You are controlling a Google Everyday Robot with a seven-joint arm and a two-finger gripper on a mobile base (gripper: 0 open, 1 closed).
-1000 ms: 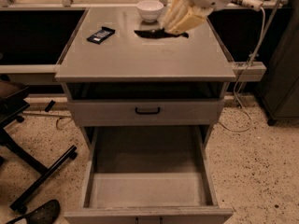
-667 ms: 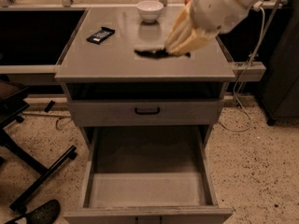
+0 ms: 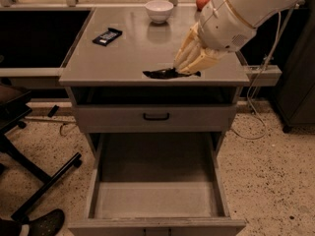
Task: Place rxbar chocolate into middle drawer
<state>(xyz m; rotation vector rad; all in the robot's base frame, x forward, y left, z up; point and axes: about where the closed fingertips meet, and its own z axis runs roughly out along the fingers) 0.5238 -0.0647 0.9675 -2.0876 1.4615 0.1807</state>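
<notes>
The rxbar chocolate [image 3: 161,73] is a flat black bar, held level well above the front edge of the grey cabinet top [image 3: 128,58]. My gripper [image 3: 186,69], with pale yellow fingers, is shut on the bar's right end and reaches in from the upper right. The middle drawer [image 3: 98,181] is pulled wide open below. Its pale grey floor is bare, and it lies straight under and in front of the bar.
A dark bar with a bluish-white label [image 3: 107,36] lies on the top at the left. A white bowl [image 3: 159,10] and a red apple [image 3: 203,1] stand at the back. A closed drawer front with a black handle [image 3: 156,116] sits above the open drawer. A chair base [image 3: 47,178] and a shoe [image 3: 45,222] are on the floor at the left, and cables [image 3: 256,107] hang at the right.
My gripper has carried the black bar from the back of the top, near the bowl, forward to the front edge above the open drawer.
</notes>
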